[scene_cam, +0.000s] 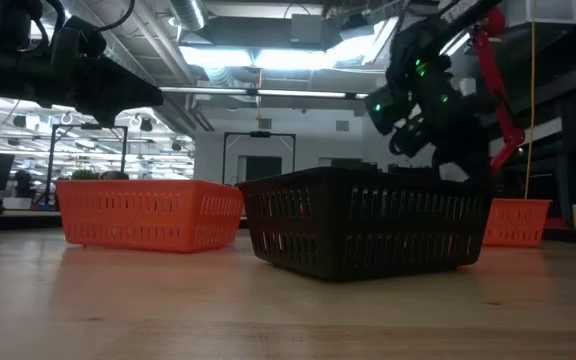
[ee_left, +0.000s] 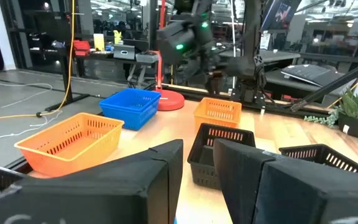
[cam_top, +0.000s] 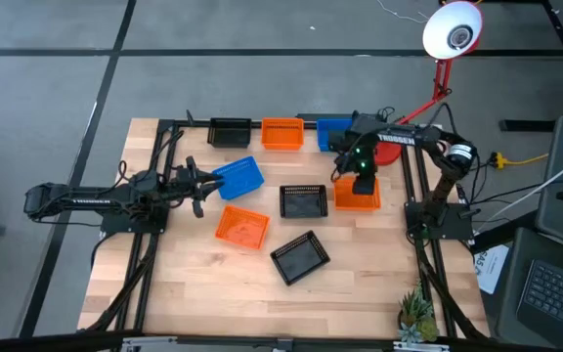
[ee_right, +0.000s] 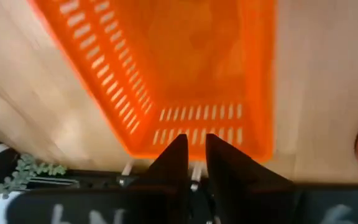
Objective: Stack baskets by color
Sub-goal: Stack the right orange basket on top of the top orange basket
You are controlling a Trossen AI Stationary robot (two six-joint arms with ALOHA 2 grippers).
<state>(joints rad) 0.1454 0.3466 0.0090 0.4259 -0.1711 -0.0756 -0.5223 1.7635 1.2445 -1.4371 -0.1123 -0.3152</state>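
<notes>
Right gripper (ee_right: 191, 163) above the orange basket (ee_right: 185, 68), jaws nearly closed and empty, left gripper (cam_top: 199, 186) beside a blue basket (cam_top: 238, 176) — state unclear

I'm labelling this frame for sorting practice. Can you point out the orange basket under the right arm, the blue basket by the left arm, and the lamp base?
orange basket (cam_top: 357, 195), high view, its floor.
blue basket (cam_top: 239, 177), high view, its floor.
lamp base (ee_left: 168, 99), left wrist view, its top.
</notes>
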